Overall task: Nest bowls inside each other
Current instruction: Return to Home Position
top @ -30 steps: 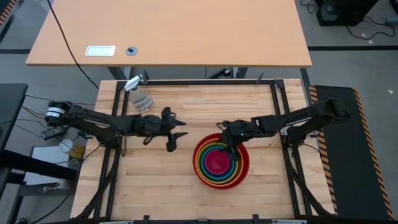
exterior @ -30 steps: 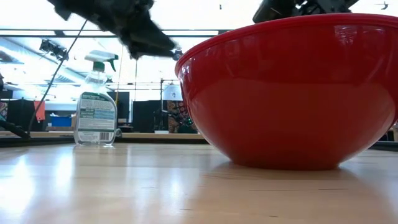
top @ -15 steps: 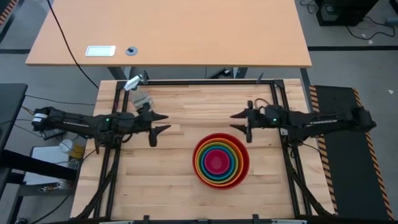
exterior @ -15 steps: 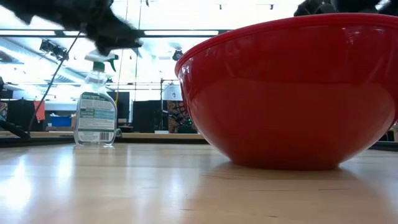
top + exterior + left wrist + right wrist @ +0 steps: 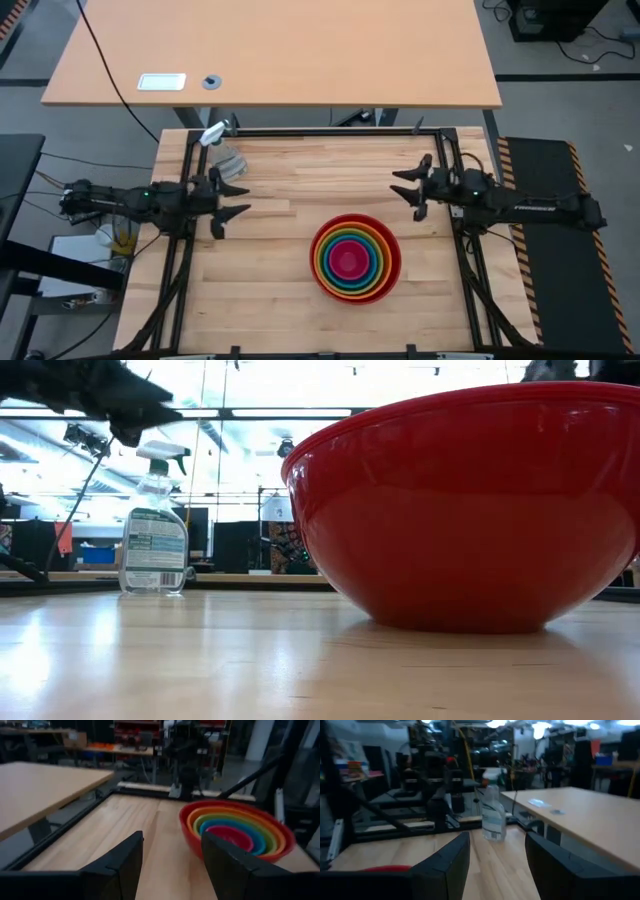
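Note:
The bowls [image 5: 355, 257] stand nested as one stack right of the table's middle: red outermost, then orange, yellow, green and blue, with pink innermost. The red bowl [image 5: 470, 510] rests on the table by its base. In the left wrist view the stack [image 5: 232, 830] shows ahead of the fingers. My left gripper [image 5: 240, 198] hovers open near the table's left edge, pointing level toward the right. My right gripper [image 5: 400, 184] hovers open near the right edge, pointing level toward the left. Neither has anything between its fingers.
A clear spray bottle [image 5: 222, 150] stands upright at the table's far left corner, just beyond my left gripper, and also shows as the bottle [image 5: 492, 817] in the right wrist view. A black frame [image 5: 330, 132] borders the table. A tan desk [image 5: 270, 50] lies beyond the far edge.
Both arms have drawn back from the table's middle. My left gripper has gone toward the left edge. My right gripper has left the bowls, gone toward the right edge, and tipped from pointing down to level. The bowl stack has stayed in place.

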You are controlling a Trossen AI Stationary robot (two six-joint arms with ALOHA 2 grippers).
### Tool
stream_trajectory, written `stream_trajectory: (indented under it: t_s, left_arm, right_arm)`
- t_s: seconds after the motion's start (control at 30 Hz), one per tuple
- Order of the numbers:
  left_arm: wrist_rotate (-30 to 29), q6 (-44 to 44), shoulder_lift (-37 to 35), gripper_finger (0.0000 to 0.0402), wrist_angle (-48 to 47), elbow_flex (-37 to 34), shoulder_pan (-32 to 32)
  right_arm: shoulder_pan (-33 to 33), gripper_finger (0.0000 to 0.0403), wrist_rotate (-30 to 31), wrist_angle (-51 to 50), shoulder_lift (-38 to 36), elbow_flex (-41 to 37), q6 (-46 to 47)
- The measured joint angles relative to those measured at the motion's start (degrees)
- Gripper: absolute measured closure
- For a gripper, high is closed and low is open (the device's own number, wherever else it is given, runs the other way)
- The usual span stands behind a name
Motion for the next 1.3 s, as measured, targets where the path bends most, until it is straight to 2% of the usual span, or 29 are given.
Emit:
stream_trajectory:
  t_s: [0.23,0.47,0.57,0.7,0.83,0.93,1.07,1.13,1.3]
  left_arm:
    - [-0.7,-3.0,-9.5,0.0198,-3.5,-3.4,-3.4]
    - [-0.7,-7.7,-12.8,0.0198,-2.2,-9.9,-5.6]
    - [-0.7,-7.8,-13.0,0.0198,-2.2,-9.9,-6.7]
    - [-0.6,-7.1,-13.9,0.0198,-5.0,-8.2,-8.7]
    - [-1.0,-7.4,-17.0,0.0198,-12.3,-7.3,-11.0]
    - [-1.4,-7.8,-18.9,0.0198,-15.9,-7.3,-11.8]
    - [-1.4,-6.1,-18.5,0.0198,-13.8,-7.3,-12.1]
    - [-1.2,-4.7,-18.7,0.0198,-11.4,-7.4,-12.2]
    - [3.9,-2.9,-18.6,0.0198,-6.9,-7.4,-12.2]
  right_arm:
    - [0.0,0.0210,3.2,-8.9,-10.3,-0.1,-2.8]
    - [0.0,0.0223,3.2,1.6,-14.9,-7.5,-2.4]
    - [0.0,0.0228,3.2,6.7,-16.2,-11.1,-1.5]
    - [0.0,0.0233,4.3,5.4,-18.0,-11.7,-0.1]
    - [0.0,0.0233,4.6,5.4,-21.0,-11.7,-0.2]
    - [0.0,0.0234,7.2,5.4,-23.2,-11.7,-0.3]
    - [0.0,0.0233,12.1,5.4,-24.0,-11.6,1.2]
    - [0.0,0.0233,12.3,5.4,-24.0,-11.6,1.1]
    - [0.0,0.0233,12.2,5.4,-24.0,-11.7,1.2]
